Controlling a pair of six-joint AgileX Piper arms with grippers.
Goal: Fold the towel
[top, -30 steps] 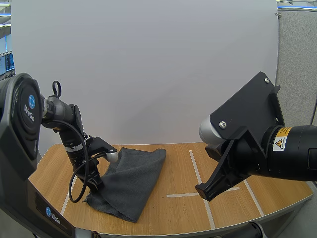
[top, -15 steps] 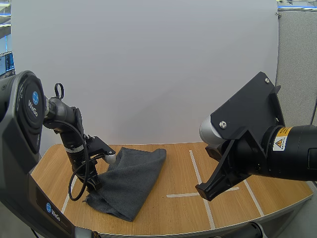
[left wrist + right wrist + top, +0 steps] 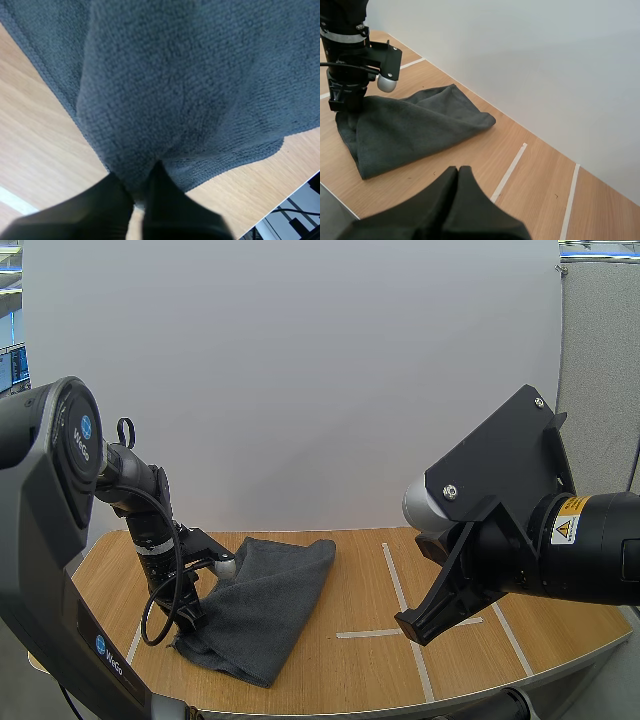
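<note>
- Towel [image 3: 265, 605] lay bunched on the left side of the table [image 3: 360, 680].
- Left gripper [image 3: 139, 194] pinched its near-left edge and had sunk lower; the fold seemed barely begun.
- Right gripper [image 3: 458, 176] hung closed and empty.

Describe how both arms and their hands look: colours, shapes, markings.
Left arm: dark grey shell, round black cap with a blue logo and white WeGo lettering. Right arm: black barrel with a yellow warning label and a pale rounded joint. Left hand and right hand: two black tapering fingers each.
</note>
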